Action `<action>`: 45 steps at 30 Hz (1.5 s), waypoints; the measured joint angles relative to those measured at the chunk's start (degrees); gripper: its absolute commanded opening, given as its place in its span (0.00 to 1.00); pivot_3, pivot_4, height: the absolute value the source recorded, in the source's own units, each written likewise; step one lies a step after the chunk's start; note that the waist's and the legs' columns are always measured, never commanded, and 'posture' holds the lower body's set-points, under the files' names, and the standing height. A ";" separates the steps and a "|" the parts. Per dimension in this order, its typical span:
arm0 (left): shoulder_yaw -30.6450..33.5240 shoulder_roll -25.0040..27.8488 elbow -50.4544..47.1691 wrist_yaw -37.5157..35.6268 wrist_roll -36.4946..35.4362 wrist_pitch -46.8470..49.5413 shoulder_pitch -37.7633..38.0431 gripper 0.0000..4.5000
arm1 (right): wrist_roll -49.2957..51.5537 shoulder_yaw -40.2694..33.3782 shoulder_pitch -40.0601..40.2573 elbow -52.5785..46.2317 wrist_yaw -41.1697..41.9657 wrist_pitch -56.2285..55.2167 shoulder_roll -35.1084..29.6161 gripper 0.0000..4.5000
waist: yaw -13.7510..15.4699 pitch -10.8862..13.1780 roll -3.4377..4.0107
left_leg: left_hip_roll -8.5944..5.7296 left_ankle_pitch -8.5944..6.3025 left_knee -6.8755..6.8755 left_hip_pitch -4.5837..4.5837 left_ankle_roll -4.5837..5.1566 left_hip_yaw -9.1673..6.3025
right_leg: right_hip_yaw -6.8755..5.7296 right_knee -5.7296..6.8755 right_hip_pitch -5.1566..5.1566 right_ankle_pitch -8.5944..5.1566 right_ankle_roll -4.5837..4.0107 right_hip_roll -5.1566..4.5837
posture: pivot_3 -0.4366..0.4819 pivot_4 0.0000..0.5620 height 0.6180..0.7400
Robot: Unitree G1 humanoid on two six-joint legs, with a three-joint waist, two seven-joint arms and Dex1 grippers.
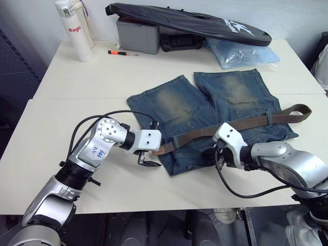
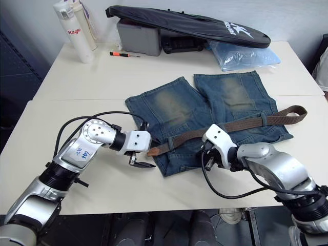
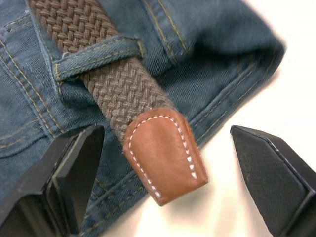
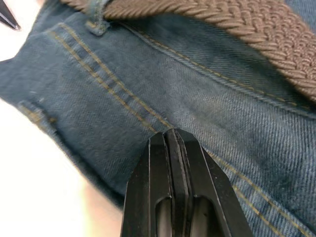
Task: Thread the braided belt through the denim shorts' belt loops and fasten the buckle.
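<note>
Braided belt (image 3: pixel 118 84) lies along the denim shorts' (image 1: pixel 205 107) waistband, its leather tip just through a belt loop (image 3: pixel 94 57). Left gripper (image 3: pixel 163 177) straddles that tip, jaws released, seemingly to pull; right gripper (image 4: pixel 185 148), jaws clenched empty, presses denim, probably steadying.

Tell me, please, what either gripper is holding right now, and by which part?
Nothing: the left gripper is open around the braided belt's leather tip; the right gripper is shut above the denim shorts.

bare table (image 1: pixel 77 128) left of denim shorts (image 1: pixel 169 102), bottle (image 1: pixel 72 28) and bag (image 1: pixel 189 23) at far edge
</note>
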 measured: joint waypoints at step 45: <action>6.25 1.83 2.25 -4.25 -5.74 -2.96 1.84 0.44 | -7.28 -0.23 -2.67 3.24 1.65 2.47 5.01 0.00 | -0.16 -0.08 -0.13 | 0.01 0.01 0.03 0.16 -0.02 -0.01 | 0.00 0.07 0.14 0.02 -0.01 0.00 | 0.48 0.27 1.00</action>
